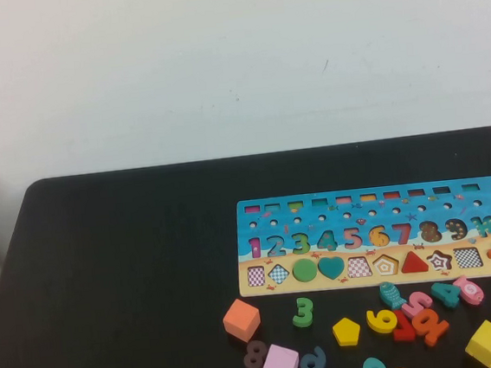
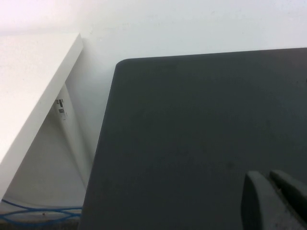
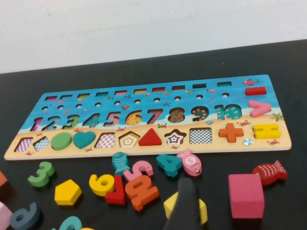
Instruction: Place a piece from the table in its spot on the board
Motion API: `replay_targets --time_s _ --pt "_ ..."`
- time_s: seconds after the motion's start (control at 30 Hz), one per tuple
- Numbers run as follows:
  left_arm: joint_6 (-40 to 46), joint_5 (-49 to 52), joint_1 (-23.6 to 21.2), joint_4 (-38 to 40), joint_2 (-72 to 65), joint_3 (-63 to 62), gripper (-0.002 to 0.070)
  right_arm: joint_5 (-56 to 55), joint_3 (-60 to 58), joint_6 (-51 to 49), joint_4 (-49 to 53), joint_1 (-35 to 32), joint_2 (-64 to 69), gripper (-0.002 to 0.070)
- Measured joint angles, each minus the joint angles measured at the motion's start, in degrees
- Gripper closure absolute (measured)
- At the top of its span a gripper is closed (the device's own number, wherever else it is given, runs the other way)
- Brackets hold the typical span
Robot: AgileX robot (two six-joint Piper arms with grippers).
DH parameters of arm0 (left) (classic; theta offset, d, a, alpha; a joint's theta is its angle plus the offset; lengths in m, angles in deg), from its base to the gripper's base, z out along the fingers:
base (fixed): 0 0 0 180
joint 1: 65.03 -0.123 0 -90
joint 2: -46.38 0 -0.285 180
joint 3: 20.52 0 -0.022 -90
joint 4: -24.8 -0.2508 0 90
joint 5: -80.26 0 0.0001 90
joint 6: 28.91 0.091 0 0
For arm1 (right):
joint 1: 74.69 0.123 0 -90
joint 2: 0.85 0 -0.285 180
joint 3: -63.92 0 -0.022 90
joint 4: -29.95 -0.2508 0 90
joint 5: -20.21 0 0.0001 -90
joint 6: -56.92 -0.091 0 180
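The yellow pentagon piece lies flat on the black table in front of the board; it also shows in the right wrist view. The board has a blue top, a row of numbers and a sandy strip of shape slots, and its pentagon slot is empty. Neither gripper shows in the high view. My left gripper is shut and empty above bare table, far from the pieces. My right gripper is held up in front of the yellow cube, on the near side of the board and to the right of the pentagon.
Loose pieces lie in front of the board: yellow 6, green 3, orange block, pink block, yellow cube, magenta block, red fish. A white shelf stands beyond the table's left edge.
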Motion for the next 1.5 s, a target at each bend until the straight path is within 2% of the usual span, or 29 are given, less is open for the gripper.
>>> replay_targets --time_s 0.13,0.2,0.3,0.37,0.6,0.9,1.03,1.13,1.2,1.37,1.5 --pt "-2.2 -0.4 0.0 4.0 0.0 0.0 0.0676 0.0 0.0 0.0 0.0 0.0 0.0 0.0083" --pt "-7.3 -1.3 0.0 14.1 0.0 0.0 0.0676 0.0 0.0 0.0 0.0 0.0 0.0 0.0083" --pt "-15.5 -1.8 0.0 34.7 0.0 0.1 0.0676 0.0 0.0 0.0 0.0 0.0 0.0 0.0083" --pt "-16.9 -3.2 0.0 43.1 0.0 0.1 0.0676 0.0 0.0 0.0 0.0 0.0 0.0 0.0084" --pt "-16.3 -12.5 0.0 53.3 0.0 0.1 0.0676 0.0 0.0 0.0 0.0 0.0 0.0 0.0083" --pt "-0.4 -7.1 0.0 54.7 0.0 0.1 0.0676 0.0 0.0 0.0 0.0 0.0 0.0 0.0083" --pt "10.2 -2.1 0.0 54.2 0.0 -1.1 0.0676 0.0 0.0 0.0 0.0 0.0 0.0 0.0083" --pt "18.0 1.8 0.0 50.9 -1.5 -7.9 0.0676 0.0 0.0 0.0 0.0 0.0 0.0 0.0083" --pt "20.1 5.4 0.0 45.8 -5.9 -13.7 0.0676 0.0 0.0 0.0 0.0 0.0 0.0 0.0083" --pt "25.3 23.2 0.0 33.3 -23.2 -30.9 0.0676 0.0 0.0 0.0 0.0 0.0 0.0 0.0083" --pt "33.9 35.2 0.0 30.1 -37.0 -42.9 0.0676 0.0 0.0 0.0 0.0 0.0 0.0 0.0084"
